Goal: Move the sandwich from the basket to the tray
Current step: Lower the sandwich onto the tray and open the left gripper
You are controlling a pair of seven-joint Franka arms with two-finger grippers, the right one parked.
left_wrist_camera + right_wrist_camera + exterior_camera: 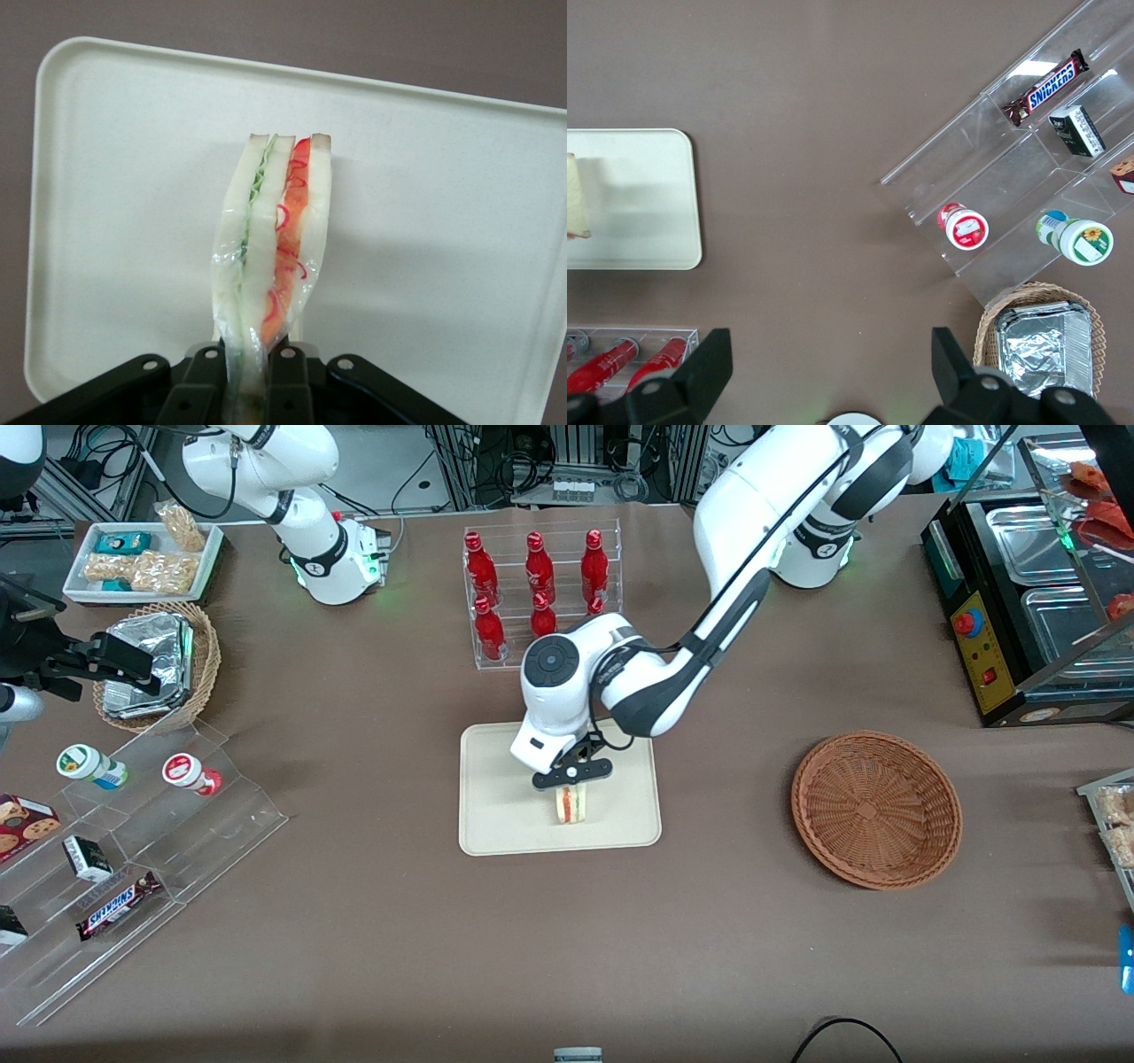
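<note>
**Q:** Gripping what, and where is the hand sitting right now?

**A:** Left arm's gripper [573, 782] is hanging directly over the tray [496, 828], pointing straight down. Its two fingers [285, 376] are pinching the sandwich [273, 239] by one end, with clear wrap bunching between them. The wedge is hanging straight below the fingers, standing on edge, pale bread outside, green filling in one layer and orange-red in the other.

**Q:** Why is it being held that way?

**A:** Judging from the pose, clamping across the flat bread faces is giving the fingers a firm, narrow bite and keeping the layers together. Holding it upright is also letting the free end meet the tray first. Whether that end is already touching the tray surface, I cannot tell; it is looking very close, and roughly central on the tray.

**Q:** What is lying farther out from the hand?

**A:** Bare tray is surrounding the sandwich on every side. Farther from the front camera than the hand, a clear rack of red bottles [540, 593] is standing just past the tray's edge. Well apart from the hand, toward the working arm's end of the table, the basket [875, 808] is sitting with nothing in it.

**Q:** So how far along is the job?

**A:** Nearly finished, I would judge: letting go is what is remaining.
</note>
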